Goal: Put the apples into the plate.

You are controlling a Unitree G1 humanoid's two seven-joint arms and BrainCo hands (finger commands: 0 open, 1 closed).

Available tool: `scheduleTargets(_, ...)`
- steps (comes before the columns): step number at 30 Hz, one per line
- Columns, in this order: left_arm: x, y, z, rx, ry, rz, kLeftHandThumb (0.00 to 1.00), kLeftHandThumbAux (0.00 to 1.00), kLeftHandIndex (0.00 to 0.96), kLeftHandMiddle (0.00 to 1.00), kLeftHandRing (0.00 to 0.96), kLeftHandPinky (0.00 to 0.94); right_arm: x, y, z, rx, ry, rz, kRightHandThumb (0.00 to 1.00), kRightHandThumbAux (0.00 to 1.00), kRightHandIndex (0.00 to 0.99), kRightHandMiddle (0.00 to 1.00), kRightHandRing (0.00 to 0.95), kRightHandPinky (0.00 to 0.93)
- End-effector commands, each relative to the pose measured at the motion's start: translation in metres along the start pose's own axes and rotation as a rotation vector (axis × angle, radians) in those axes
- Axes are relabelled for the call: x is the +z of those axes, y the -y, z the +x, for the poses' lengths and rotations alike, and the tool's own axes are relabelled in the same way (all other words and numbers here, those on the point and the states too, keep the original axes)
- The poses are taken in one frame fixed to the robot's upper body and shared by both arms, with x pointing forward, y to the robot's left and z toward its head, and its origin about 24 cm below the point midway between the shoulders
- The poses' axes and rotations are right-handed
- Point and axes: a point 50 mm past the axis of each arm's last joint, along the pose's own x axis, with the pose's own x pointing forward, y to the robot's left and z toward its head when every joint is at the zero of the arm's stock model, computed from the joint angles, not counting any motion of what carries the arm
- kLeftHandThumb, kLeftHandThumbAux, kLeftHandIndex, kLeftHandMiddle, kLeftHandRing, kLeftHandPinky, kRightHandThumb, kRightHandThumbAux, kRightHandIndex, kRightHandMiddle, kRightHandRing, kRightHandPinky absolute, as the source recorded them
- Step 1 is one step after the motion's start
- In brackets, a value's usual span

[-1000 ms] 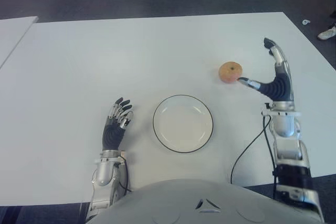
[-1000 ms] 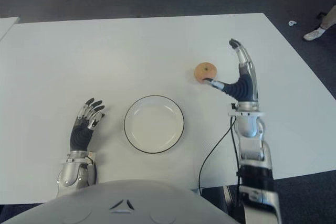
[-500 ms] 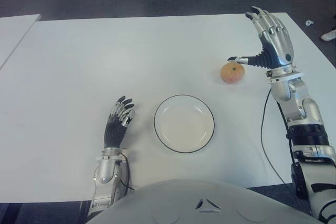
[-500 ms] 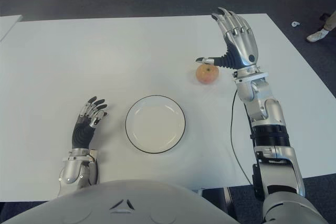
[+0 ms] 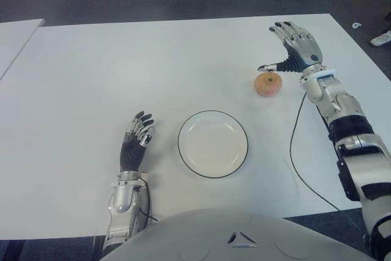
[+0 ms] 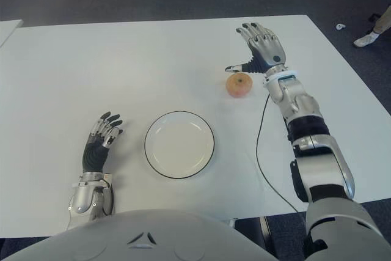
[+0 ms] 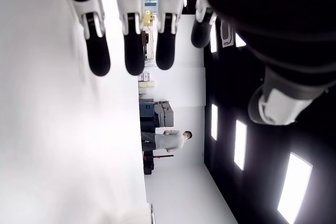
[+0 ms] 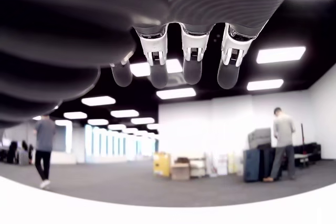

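One reddish-yellow apple [image 5: 268, 84] sits on the white table [image 5: 91, 77], to the right of and beyond the plate. The white plate with a dark rim [image 5: 213, 144] lies near the front middle and holds nothing. My right hand [image 5: 293, 47] hovers just behind and above the apple, fingers spread, its thumb [image 5: 269, 67] reaching over the apple's top; nothing is grasped. My left hand [image 5: 135, 145] shows left of the plate with relaxed fingers, holding nothing.
A second white table's corner [image 5: 15, 32] shows at the far left. A dark floor lies beyond the table's far edge, with a person's shoe [image 5: 382, 38] at the right. People stand far off in the room in both wrist views.
My right hand has swung from beside the apple's right, up and around to behind it, then come lower and closer over it. The apple, plate and left hand stayed put.
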Motion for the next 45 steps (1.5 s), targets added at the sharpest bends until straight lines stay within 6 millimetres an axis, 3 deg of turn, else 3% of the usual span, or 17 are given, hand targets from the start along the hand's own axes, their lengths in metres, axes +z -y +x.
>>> scheduleTargets(1, -0.013, -0.002, -0.009, 0.024, -0.086, -0.017, 0.257, 0.485, 0.136, 0.208, 0.248, 0.294, 0.001, 0.0, 0.014, 0.073, 0.012, -0.001, 0.333, 0.338, 0.007, 0.003, 0.0, 0.0)
scheduleTargets(13, -0.013, -0.005, -0.011, 0.004, -0.065, -0.003, 0.224, 0.486, 0.147, 0.204, 0.239, 0.287, -0.001, -0.008, 0.021, 0.15, -0.039, 0.043, 0.29, 0.263, 0.0, 0.0, 0.0, 0.0)
scheduleTargets(45, -0.011, -0.016, -0.013, 0.023, -0.088, 0.019, 0.231, 0.485, 0.129, 0.207, 0.248, 0.295, -0.004, -0.035, 0.002, 0.214, -0.107, 0.102, 0.254, 0.212, 0.0, 0.0, 0.0, 0.0)
